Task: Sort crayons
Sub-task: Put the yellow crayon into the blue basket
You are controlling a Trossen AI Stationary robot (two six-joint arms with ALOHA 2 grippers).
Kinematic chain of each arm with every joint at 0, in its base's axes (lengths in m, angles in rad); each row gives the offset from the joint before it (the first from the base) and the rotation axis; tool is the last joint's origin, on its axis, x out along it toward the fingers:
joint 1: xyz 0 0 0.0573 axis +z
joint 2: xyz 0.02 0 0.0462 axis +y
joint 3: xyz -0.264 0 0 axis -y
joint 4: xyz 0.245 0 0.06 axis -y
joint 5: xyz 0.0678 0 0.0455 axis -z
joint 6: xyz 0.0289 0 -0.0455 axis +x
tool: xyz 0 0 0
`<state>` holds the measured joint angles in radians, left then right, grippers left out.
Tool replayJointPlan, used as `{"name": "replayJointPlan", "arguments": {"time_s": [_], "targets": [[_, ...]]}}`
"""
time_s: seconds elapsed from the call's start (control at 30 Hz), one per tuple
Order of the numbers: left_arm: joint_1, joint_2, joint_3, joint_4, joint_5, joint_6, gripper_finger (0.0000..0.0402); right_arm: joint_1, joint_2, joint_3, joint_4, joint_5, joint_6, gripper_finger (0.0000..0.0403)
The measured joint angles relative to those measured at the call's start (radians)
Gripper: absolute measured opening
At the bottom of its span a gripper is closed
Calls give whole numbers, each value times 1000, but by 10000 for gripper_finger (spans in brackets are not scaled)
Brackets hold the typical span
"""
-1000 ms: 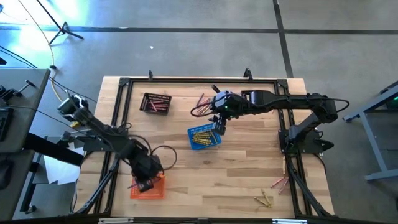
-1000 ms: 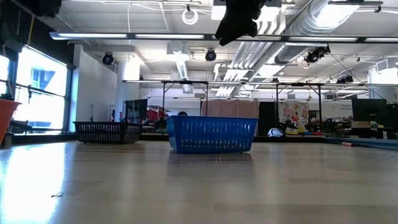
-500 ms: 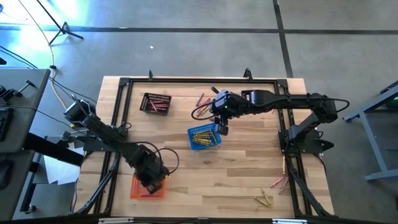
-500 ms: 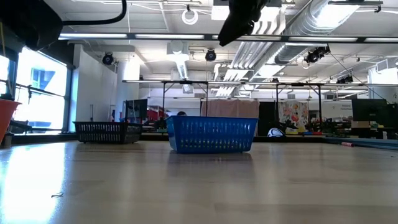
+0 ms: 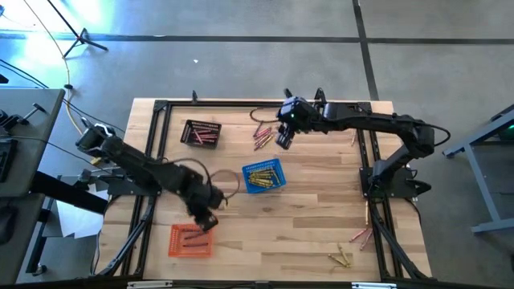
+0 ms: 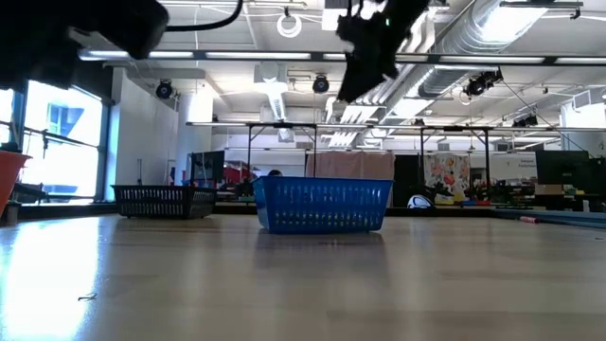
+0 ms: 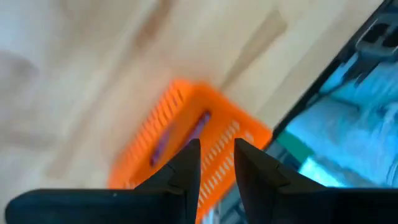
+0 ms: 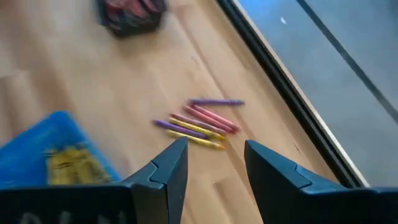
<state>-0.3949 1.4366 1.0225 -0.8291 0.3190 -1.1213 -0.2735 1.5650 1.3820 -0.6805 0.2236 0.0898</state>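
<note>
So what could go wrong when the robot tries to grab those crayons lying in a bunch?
The loose crayons lie packed together with mixed colours, so the open right gripper above them might pinch two at once or knock the others away. A purple one could then land in the blue basket, which holds yellow ones.

So the table (image 5: 305, 217) is light wood planks with a black metal frame (image 5: 241, 105) running round its edges. 3 mesh baskets sit right on it: a black basket (image 5: 201, 132) toward the far left, a blue basket (image 5: 263, 177) about mid-table, and an orange basket (image 5: 191, 240) at the near left. Loose crayons lie straight on the wood too, a small pile of crayons (image 5: 262, 135) between the black basket and the frame's far right part, plus a scattered bunch (image 5: 349, 249) down by the near right corner.
</note>
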Motion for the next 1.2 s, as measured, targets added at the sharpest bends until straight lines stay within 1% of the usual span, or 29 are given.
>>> {"name": "replayJointPlan", "arguments": {"time_s": [0.07, 0.1, 0.2, 0.3, 0.33, 0.4, 0.47, 0.5, 0.57, 0.73, 0.8, 0.87, 0.97, 1.1, 1.2], "targets": [[51, -31, 0, -23, -34, 63, 85, -42, 0, -71, 59, -36, -48, 144], [80, -48, 0, -34, -53, 97, 85, -60, 0, -110, 85, -64, -105, 144], [167, -109, 0, -55, -126, 194, 85, -95, 1, -204, 122, -151, -342, 144], [254, -178, 0, -55, -216, 297, 85, -105, 1, -268, 164, -157, -583, 144], [287, -200, 0, -56, -248, 331, 85, -107, 1, -287, 191, -158, -636, 144], [349, -243, 0, -47, -306, 407, 85, -107, 3, -320, 273, -158, -674, 144], [416, -281, 0, -26, -356, 477, 85, -112, 24, -331, 332, -144, -641, 144], [450, -298, 0, -18, -375, 508, 85, -114, 41, -324, 324, -130, -617, 144], [515, -327, 0, 26, -398, 556, 85, -123, 93, -280, 269, -105, -577, 144], [670, -385, 0, 141, -410, 663, 85, -149, 245, -110, 68, -85, -569, 144], [722, -403, 0, 184, -410, 703, 85, -159, 314, -34, 6, -118, -570, 144], [765, -417, 1, 221, -410, 732, 85, -165, 377, 40, -46, -173, -588, 144], [819, -438, 1, 234, -410, 774, 85, -165, 464, 135, -103, -224, -652, 144], [873, -457, 1, 228, -409, 833, 85, -146, 536, 231, -130, -234, -797, 144], [902, -469, 1, 230, -407, 873, 85, -130, 568, 263, -135, -236, -893, 144]]}}
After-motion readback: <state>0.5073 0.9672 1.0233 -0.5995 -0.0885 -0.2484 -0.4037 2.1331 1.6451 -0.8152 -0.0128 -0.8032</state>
